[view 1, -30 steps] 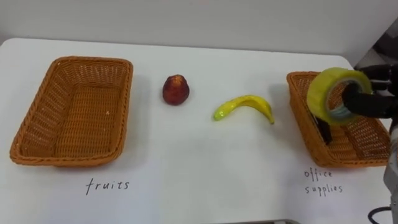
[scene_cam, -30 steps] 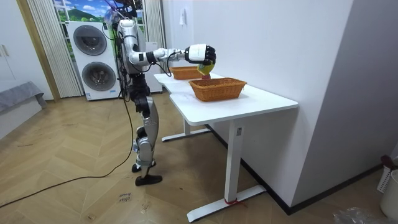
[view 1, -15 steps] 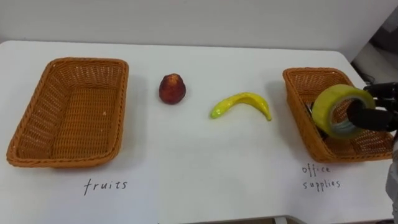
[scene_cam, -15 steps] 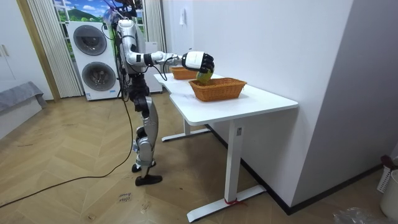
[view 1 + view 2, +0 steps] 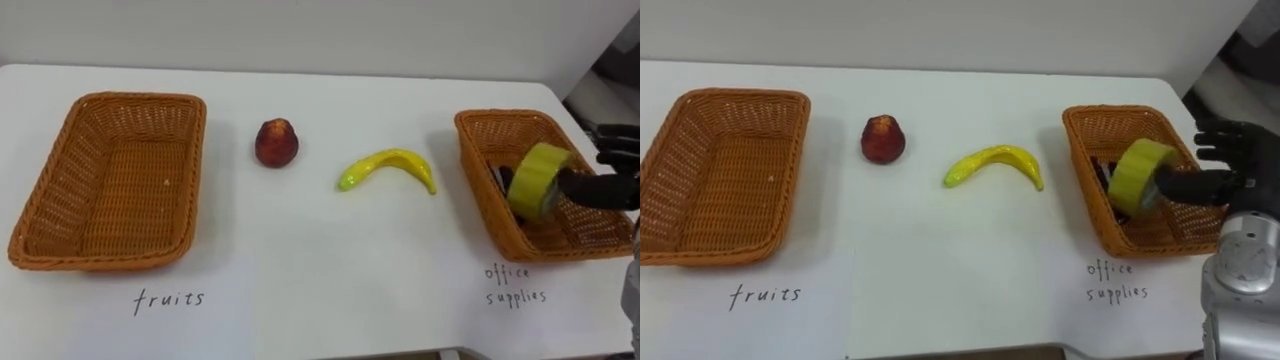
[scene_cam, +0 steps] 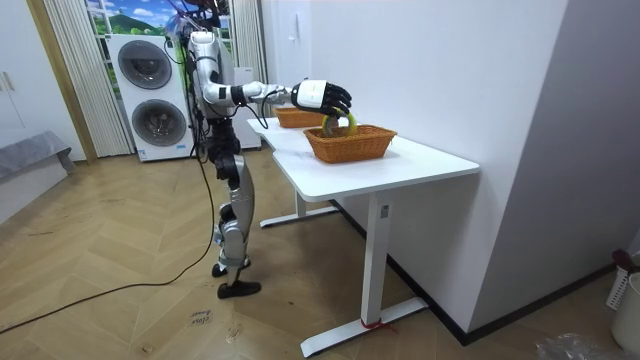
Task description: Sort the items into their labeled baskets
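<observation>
Tape roll (image 5: 538, 180), yellow, hangs on the right thumb, at the right basket's rim. A dark thing (image 5: 1102, 178) lies under it, and I cannot tell what that is.

The right hand (image 5: 1245, 160) is at the basket's right side. Its fingers are spread out straight and wide, but the tape roll still hangs on its thumb. The thumb points at the tape roll.

Half a second ago the hand was curled around the tape roll and held it up over the basket. The round hole faced the camera then. Now the tape roll is lower, at the basket's rim, and turned sideways. The fingers have come off it.

On the white table (image 5: 320, 260) the banana (image 5: 390, 167) and the red fruit (image 5: 277, 143) lie between the two baskets, apart from each other. The left basket (image 5: 60, 190) has nothing in it.

The room view shows the robot standing at the long side of the table, its right arm reaching out over the basket with the fingers fanned out above it. Two washing machines (image 6: 150, 95) stand behind the robot.
</observation>
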You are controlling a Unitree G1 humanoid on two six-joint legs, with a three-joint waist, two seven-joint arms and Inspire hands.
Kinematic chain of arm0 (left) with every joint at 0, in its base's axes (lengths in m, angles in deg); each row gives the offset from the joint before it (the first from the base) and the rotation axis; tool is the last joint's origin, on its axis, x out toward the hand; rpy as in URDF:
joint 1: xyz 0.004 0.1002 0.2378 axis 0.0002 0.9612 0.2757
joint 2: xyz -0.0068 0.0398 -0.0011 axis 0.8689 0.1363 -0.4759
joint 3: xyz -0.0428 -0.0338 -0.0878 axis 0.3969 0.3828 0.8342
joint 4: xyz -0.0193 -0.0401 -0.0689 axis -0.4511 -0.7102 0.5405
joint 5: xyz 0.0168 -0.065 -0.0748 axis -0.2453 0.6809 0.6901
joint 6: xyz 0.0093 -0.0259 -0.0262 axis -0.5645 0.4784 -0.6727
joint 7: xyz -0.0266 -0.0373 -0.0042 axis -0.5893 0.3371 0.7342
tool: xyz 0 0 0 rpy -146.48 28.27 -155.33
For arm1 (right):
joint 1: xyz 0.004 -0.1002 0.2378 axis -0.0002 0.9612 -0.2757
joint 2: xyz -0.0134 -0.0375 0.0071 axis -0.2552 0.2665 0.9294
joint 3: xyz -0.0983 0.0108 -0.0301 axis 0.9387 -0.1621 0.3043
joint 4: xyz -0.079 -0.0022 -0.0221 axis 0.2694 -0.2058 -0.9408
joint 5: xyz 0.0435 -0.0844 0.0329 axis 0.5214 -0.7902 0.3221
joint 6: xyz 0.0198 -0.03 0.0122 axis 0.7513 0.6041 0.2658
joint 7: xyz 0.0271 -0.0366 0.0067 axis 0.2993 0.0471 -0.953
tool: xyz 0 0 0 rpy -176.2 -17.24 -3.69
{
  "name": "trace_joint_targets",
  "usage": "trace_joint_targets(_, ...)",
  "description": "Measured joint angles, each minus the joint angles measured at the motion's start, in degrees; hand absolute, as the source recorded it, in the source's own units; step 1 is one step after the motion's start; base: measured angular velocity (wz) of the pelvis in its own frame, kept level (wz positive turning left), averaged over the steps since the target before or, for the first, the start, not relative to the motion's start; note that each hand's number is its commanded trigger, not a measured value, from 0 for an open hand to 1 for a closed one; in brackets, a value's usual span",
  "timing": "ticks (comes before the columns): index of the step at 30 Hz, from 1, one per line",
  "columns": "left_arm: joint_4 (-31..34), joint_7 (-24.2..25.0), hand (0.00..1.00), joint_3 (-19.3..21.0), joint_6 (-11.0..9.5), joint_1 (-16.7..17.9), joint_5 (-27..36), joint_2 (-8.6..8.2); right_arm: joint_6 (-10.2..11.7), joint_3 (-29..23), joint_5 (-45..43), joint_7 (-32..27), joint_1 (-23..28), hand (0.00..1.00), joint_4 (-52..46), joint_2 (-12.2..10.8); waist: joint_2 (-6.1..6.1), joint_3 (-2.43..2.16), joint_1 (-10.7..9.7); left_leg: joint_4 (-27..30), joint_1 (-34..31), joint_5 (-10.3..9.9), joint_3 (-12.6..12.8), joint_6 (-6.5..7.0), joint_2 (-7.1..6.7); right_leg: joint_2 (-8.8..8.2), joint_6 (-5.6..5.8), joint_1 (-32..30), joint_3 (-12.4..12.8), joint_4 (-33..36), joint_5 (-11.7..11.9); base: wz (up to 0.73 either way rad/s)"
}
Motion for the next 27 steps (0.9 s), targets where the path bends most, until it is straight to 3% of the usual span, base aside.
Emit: trace_joint_targets(27, 0.1, 0.3, 0.0, -0.1, 0.7, 0.0, 0.0, 0.12, 0.0, 0.0, 0.0, 0.0, 0.0, 0.0, 0.0, 0.0, 0.14, 0.03, -0.1, -0.1, 0.1, 0.0, 0.1, -0.01, 0.03, 0.06, -0.03, 0.3, 0.2, 0.0, 0.0, 0.0)
